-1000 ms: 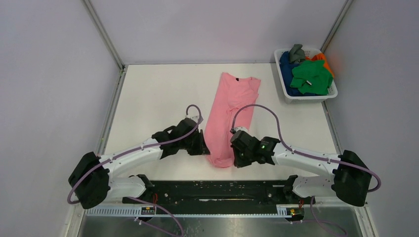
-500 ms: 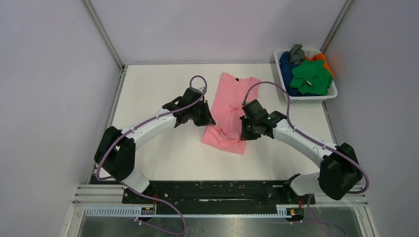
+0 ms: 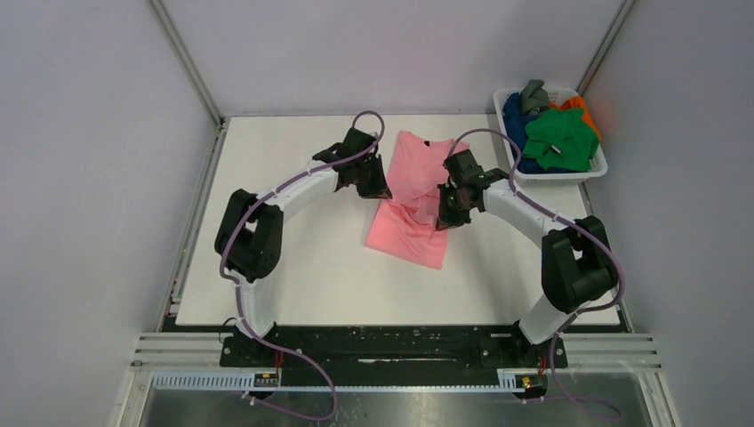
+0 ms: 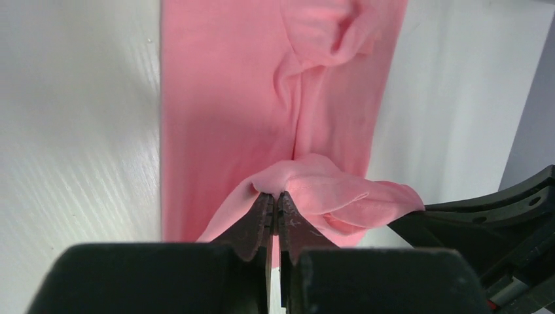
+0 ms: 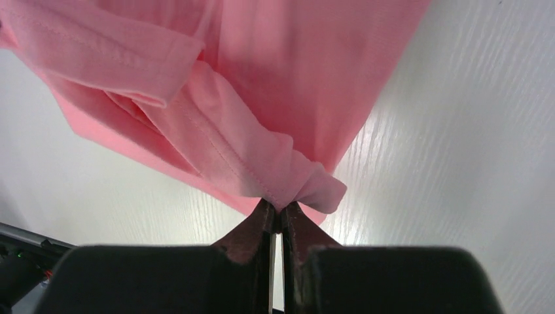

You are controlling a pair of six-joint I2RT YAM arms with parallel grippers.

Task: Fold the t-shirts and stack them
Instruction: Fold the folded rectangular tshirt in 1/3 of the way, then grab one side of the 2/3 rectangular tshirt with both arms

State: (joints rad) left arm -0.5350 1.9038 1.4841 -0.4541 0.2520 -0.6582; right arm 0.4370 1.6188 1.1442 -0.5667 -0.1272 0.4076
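A: Top external has us mid-fold on the pink t-shirt: near hem lifted and doubled back toward the collar, out in the middle of the surface

B: And we've got both corners. Left fingers are pressed tight together on a pink bunch, and right fingers are likewise pinched on a hem corner

A: So the cloth hangs straight off each tip, with the rest spread flat beyond

B: Next, we reckon, we carry that hem on to about mid-shirt, level, lay it down, then let go

A: Other t-shirts wait in the basket, far right, well apart from us
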